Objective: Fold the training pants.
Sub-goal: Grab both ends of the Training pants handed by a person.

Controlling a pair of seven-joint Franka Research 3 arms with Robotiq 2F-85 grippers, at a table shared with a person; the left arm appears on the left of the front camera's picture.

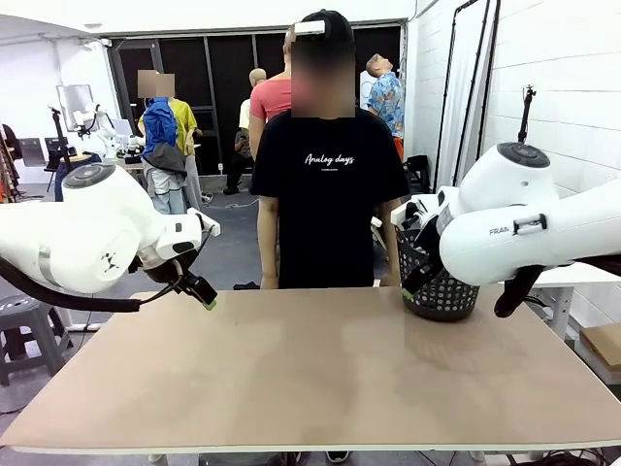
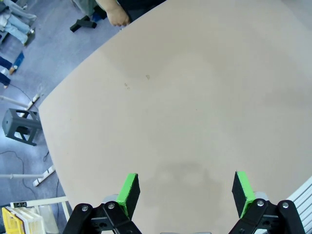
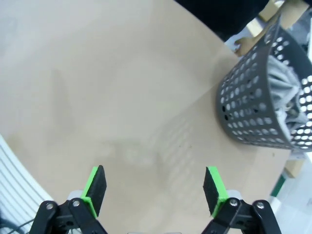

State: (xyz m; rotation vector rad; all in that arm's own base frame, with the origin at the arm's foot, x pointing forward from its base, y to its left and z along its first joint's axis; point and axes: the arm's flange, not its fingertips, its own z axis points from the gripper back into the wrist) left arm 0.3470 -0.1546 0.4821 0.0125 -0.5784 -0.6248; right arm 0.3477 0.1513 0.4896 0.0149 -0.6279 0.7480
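The training pants [image 3: 287, 92] show as light grey cloth bunched inside the dark perforated basket [image 3: 248, 107], which stands on the table's far right corner [image 1: 444, 299]. Over the table's far left edge hangs my left gripper [image 1: 199, 289], its green pads wide apart with nothing between them [image 2: 186, 190]. Just left of the basket, above the table, my right gripper [image 1: 412, 283] is open too, bare tabletop showing between its pads [image 3: 155, 190].
The tan table [image 1: 320, 379] is bare apart from the basket. A person in a black T-shirt [image 1: 328, 184] stands at the middle of the far edge, one hand [image 2: 117, 17] down by the table's edge. A small grey stool [image 2: 19, 127] stands on the floor beside the table.
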